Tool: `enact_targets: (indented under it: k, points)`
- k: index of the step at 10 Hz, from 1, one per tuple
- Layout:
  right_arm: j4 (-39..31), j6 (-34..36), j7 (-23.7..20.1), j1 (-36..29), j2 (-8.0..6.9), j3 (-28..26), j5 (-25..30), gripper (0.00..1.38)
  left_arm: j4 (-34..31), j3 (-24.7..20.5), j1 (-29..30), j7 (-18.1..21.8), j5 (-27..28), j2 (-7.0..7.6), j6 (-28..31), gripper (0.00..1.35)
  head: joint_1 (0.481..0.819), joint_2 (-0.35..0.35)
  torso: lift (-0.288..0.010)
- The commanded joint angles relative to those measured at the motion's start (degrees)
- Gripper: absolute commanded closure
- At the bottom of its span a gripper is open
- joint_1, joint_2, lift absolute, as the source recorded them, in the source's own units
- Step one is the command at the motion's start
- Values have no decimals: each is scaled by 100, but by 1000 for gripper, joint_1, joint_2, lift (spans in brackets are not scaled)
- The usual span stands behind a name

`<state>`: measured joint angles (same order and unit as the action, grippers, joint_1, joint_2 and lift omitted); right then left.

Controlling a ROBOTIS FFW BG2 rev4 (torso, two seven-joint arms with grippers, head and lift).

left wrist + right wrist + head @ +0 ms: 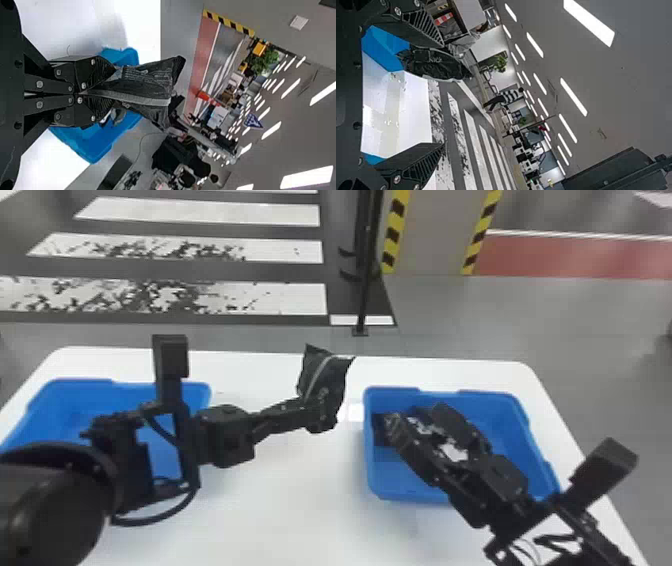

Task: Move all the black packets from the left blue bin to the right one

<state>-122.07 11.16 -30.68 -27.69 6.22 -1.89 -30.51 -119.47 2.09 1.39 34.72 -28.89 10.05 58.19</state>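
Note:
In the head view my left gripper [320,419] stands over the table between the bins, shut on a black packet [325,377] that points up and away. The left wrist view has the packet [146,79] pinched by my left gripper [111,88]. My right gripper [415,415] is over the right blue bin [415,494], its fingers spread. In the right wrist view a black packet [433,65] appears beside one finger of the open right gripper [443,95], apparently ungripped. The left arm partly covers the left blue bin [65,415].
Both bins rest on a white table [280,510]. Dark material [381,432] lies by the right bin's left wall, partly behind the right fingers. A black pole [367,280] stands on the floor beyond the table.

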Motion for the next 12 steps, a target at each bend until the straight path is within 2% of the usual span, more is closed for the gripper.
enact_targets:
  k: [1, 5, 6, 7, 8, 10, 11, 12]
  points:
    - [120, 8, 10, 309, 99, 109, -68, 144, 15, 282, -83, 0, -174, 6, 17, 1202, 695, -101, -150]
    - [542, -6, 203, 871, 301, 532, -56, 150, 128, 842, -209, 0, -642, -3, -40, 1202, 695, -154, -150]
    - [683, -203, 247, 984, 301, 532, -68, 246, 142, 888, -209, 0, -676, -3, -40, 1202, 695, -163, -150]
    - [711, -259, 273, 998, 310, 497, -159, 967, 142, 888, -209, 0, -688, -3, -40, 1202, 695, -175, -150]
    - [697, -273, 344, 970, 301, 497, -228, 1273, 142, 865, -181, 0, -699, -3, -40, 1202, 695, -183, -150]
    - [697, -273, 326, 914, 301, 566, -262, 1276, 142, 831, -181, 0, -711, -3, -54, 1202, 695, -188, -150]
    - [697, -273, 308, 914, 301, 612, -296, 1276, 156, 831, -153, -26, -791, -12, -82, 1151, 695, -185, -150]
    - [683, -273, 308, 914, 301, 600, -319, 1276, 184, 773, -41, -105, -905, -47, -194, 817, 695, -178, -150]
